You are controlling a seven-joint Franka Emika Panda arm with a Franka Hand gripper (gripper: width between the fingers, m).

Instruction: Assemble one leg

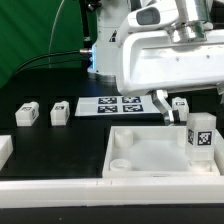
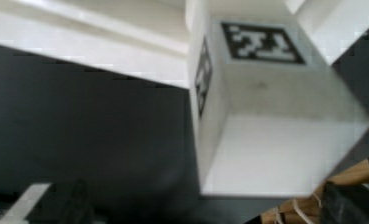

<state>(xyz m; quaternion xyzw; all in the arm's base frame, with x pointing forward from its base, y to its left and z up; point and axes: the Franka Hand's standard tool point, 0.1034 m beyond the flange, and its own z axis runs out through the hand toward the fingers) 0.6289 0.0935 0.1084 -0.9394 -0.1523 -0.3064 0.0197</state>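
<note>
A white leg (image 2: 279,120) with black-and-white tags on its sides fills the wrist view, just ahead of my gripper (image 2: 195,208). The fingers sit wide apart at either side and do not touch it. In the exterior view my gripper (image 1: 163,103) hangs low behind the white tray (image 1: 150,172), beside a leg (image 1: 181,105) lying on the black table. Another leg (image 1: 200,136) stands upright in the tray's corner at the exterior view's right. Two more legs (image 1: 27,115) (image 1: 58,112) lie at the exterior view's left.
The marker board (image 1: 118,103) lies on the table just to the exterior view's left of the gripper. A white part (image 1: 4,150) shows at the left edge. The arm's large white body (image 1: 165,55) hangs over the far right. A green backdrop stands behind.
</note>
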